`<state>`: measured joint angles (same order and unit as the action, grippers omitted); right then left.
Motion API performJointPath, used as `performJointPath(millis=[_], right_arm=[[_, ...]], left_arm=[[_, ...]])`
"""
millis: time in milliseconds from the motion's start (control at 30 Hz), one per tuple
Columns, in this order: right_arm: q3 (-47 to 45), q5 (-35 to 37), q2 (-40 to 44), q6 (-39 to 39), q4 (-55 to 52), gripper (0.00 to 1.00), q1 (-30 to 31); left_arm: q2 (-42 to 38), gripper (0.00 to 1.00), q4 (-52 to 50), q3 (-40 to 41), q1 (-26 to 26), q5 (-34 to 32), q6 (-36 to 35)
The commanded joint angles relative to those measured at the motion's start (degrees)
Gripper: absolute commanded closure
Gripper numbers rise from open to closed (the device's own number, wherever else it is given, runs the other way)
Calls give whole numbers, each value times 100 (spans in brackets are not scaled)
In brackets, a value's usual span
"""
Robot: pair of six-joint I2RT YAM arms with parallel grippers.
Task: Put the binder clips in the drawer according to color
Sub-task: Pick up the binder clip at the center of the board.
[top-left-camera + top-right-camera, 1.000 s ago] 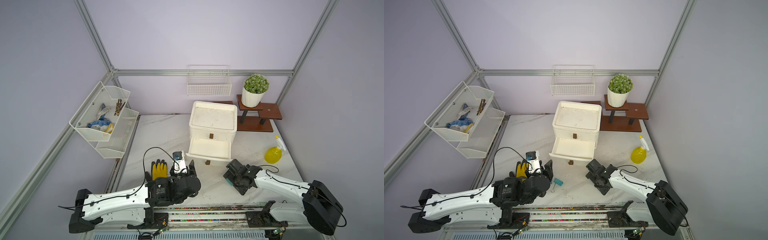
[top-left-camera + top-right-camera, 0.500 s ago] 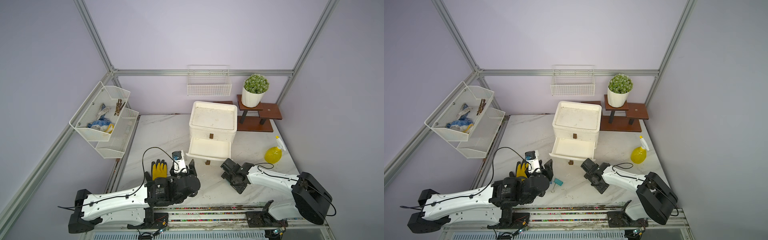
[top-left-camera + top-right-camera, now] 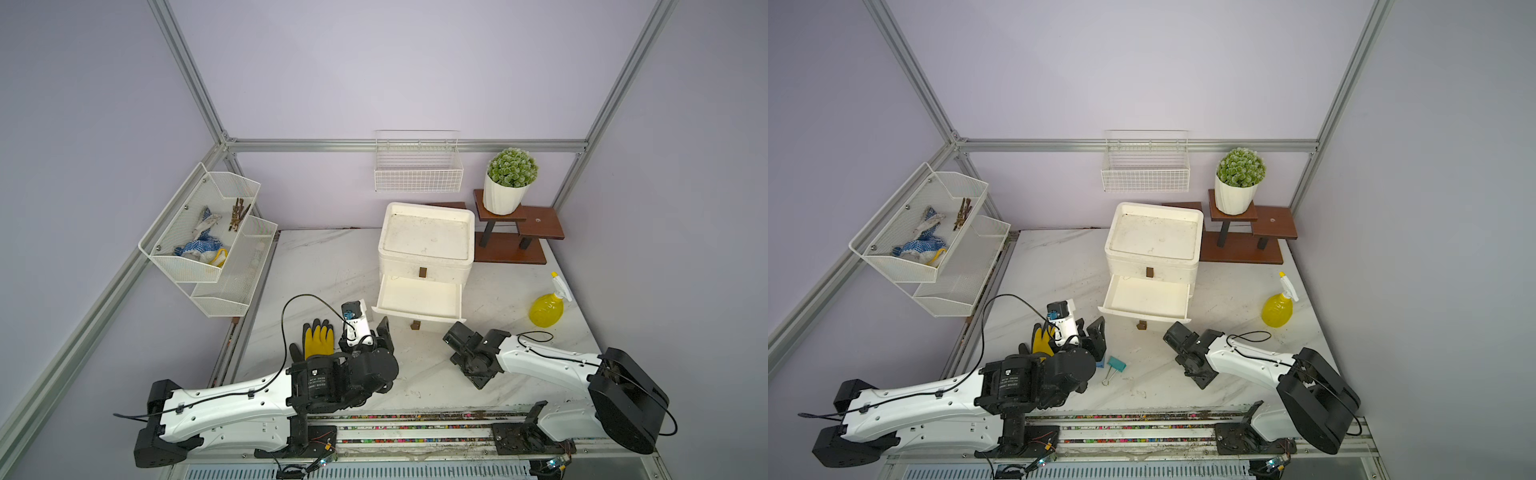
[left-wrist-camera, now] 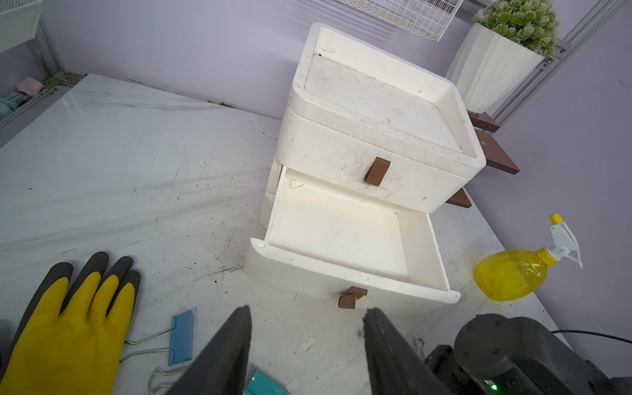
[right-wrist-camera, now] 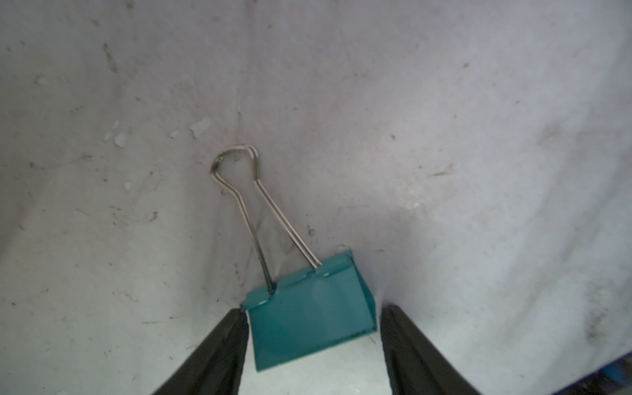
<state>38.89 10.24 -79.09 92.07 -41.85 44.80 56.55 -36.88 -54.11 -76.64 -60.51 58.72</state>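
My right gripper [image 5: 314, 309] straddles a teal folded-metal binder clip [image 5: 307, 328] with silver wire handles, lying flat on the scuffed white marble tabletop [image 5: 444, 136]. One fingertip touches its corner and the other stands just clear, so nothing is clamped. My left gripper [image 4: 307, 310] is spread and holds nothing, facing the pulled-out white plastic drawer [image 4: 325, 277]. A blue binder clip [image 4: 181, 338] lies just beside the yellow rubber glove [image 4: 68, 328], and a second teal clip [image 4: 265, 384] lies by my left finger.

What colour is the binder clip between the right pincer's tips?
Teal binder clip, with silver wire handles; clearest in the right wrist view.
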Motion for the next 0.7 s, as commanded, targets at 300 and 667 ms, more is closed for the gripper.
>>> performJointPath(millis=[300,667], right_arm=[[-64,84,-25,-875,-157,14,-24],[-99,193,13,-2602,25,16,-50]], left_arm=[[4,43,172,-47,-21,-98,-141],[40,43,242,-82,-18,-72,-168]])
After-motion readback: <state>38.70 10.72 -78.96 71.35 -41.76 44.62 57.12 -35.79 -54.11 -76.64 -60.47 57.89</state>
